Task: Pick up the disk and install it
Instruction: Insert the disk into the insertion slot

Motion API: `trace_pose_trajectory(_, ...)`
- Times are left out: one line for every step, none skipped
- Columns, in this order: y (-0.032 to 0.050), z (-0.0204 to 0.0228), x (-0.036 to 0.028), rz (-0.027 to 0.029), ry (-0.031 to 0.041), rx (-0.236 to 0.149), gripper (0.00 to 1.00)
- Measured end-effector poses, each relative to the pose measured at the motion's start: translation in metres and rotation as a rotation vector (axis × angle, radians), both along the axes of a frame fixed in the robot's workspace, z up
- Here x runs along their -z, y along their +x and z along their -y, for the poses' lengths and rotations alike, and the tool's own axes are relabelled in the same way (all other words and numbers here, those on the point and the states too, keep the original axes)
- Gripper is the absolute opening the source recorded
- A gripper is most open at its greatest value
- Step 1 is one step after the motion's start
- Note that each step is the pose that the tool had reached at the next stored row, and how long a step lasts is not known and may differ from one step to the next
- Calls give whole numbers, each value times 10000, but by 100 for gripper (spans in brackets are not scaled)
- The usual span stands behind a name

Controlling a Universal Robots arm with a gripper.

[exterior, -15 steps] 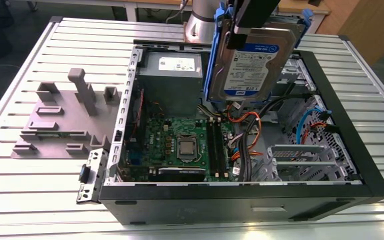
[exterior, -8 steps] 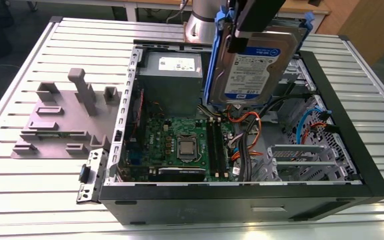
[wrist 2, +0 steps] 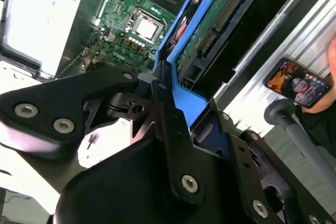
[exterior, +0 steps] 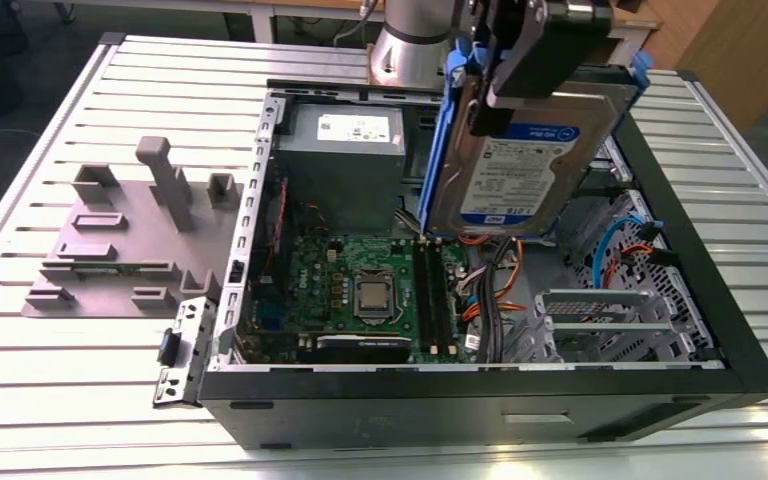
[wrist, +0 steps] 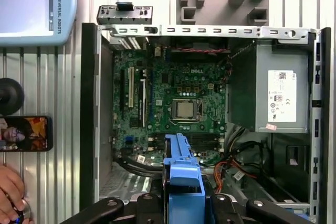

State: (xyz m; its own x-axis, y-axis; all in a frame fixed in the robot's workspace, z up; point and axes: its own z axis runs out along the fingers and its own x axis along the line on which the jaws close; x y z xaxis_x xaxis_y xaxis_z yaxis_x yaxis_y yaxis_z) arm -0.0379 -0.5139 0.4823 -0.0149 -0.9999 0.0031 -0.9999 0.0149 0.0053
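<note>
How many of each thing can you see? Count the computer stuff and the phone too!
Disk: 1
Gripper holding the disk: 1
Computer case: 1
Grey power supply box: 1
Grey plastic fixture beside the case: 1
Phone: 1
Total: 6

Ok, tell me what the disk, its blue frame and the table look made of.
The disk: likely metal, dull silver casing with a paper label. The frame: probably plastic, evenly blue, matte, moulded. The table: seemingly aluminium, bright ribbed slats catching glare.
</note>
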Motion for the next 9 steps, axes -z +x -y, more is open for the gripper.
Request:
trace_pose_trajectory(19,20,3,0,-1,0,36)
trace_pose_trajectory(43,37,7,0,-1,1,36)
trace_pose_trajectory(70,50,11,0,0,2,36)
trace_pose_trajectory(100,62,16,0,0,1,36)
trace_pose_trajectory(134,72,19,0,0,0,36)
trace_pose_trajectory(174,81,23,0,0,0,36)
trace_pose_trajectory(211,87,26,0,0,1,36)
trace_pose_trajectory(250,93,31,1,2,1,36)
trace_pose_trajectory(284,98,35,0,2,0,36)
